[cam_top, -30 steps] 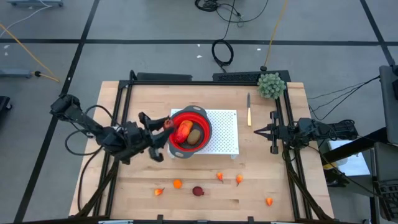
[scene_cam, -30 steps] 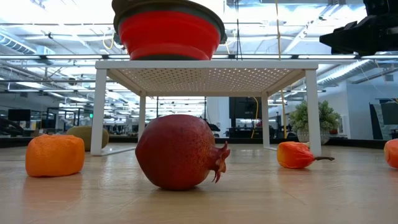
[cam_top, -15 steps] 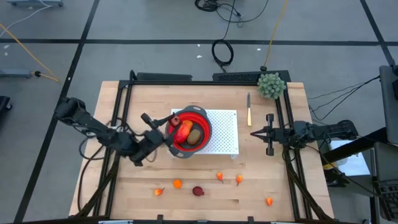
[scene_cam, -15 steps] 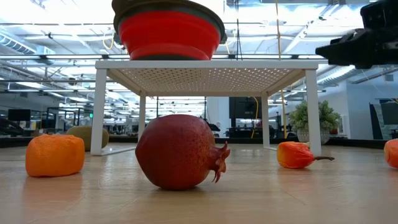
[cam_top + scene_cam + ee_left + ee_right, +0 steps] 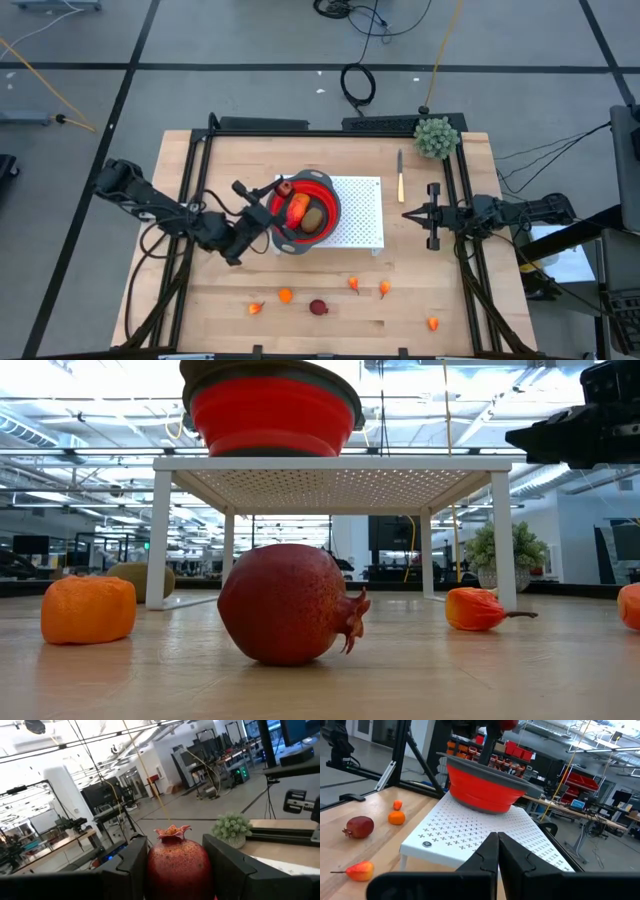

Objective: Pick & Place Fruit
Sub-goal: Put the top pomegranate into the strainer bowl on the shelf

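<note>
My left gripper (image 5: 274,193) is part open, holding a dark red pomegranate (image 5: 176,865) at the left rim of the red bowl (image 5: 322,195). The bowl stands on a white perforated stand (image 5: 362,212) and holds a red-orange oblong fruit (image 5: 296,208) and a brown kiwi (image 5: 313,218). A second pomegranate (image 5: 318,307), an orange piece (image 5: 285,295) and several small orange bits lie on the near part of the table. My right gripper (image 5: 408,213) is shut and touches nothing; it hangs right of the stand. My left gripper pinches the pomegranate by its two opposite sides (image 5: 152,867) between its two fingers (image 5: 131,867). The fingers come about level from the table's left. The fruit is lifted clear, at the bowl's left rim, with its crown (image 5: 172,830) free of the fingers.
A wooden-handled knife (image 5: 400,176) lies behind the stand's right end, and a green bushy ball (image 5: 436,137) sits at the far right corner. Black rails (image 5: 192,170) run along the table's left, far and right edges. Bare wood lies near the stand's front.
My left gripper has rolled about its own pointing line and shifted a little toward the bowl's rim and down, keeping the pomegranate pinched. My right gripper has sunk slightly and stayed shut.
</note>
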